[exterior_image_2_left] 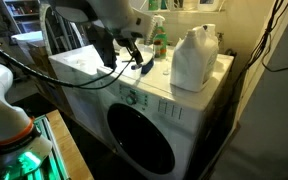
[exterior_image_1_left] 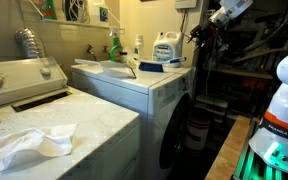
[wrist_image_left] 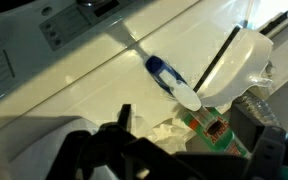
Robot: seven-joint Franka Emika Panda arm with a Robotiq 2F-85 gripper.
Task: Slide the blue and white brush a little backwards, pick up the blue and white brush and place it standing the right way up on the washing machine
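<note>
The blue and white brush (wrist_image_left: 169,78) lies flat on the white top of the washing machine (wrist_image_left: 74,95), its white end close to the green spray bottle. In an exterior view it is a small dark shape (exterior_image_2_left: 141,68) on the top, above the dark round door (exterior_image_2_left: 139,140). My gripper (wrist_image_left: 196,132) hangs over the washer top (exterior_image_2_left: 119,55) with its fingers spread. It is open, empty and apart from the brush. In an exterior view the washing machine (exterior_image_1_left: 134,85) stands mid-frame with the brush (exterior_image_1_left: 134,68) on it.
A large white detergent jug (exterior_image_2_left: 194,60) stands on the washer's back right and also shows in the wrist view (wrist_image_left: 239,65). A green spray bottle (exterior_image_2_left: 159,40) stands at the back. A top-loading appliance (exterior_image_1_left: 44,120) with a crumpled white cloth (exterior_image_1_left: 29,145) is beside the washer.
</note>
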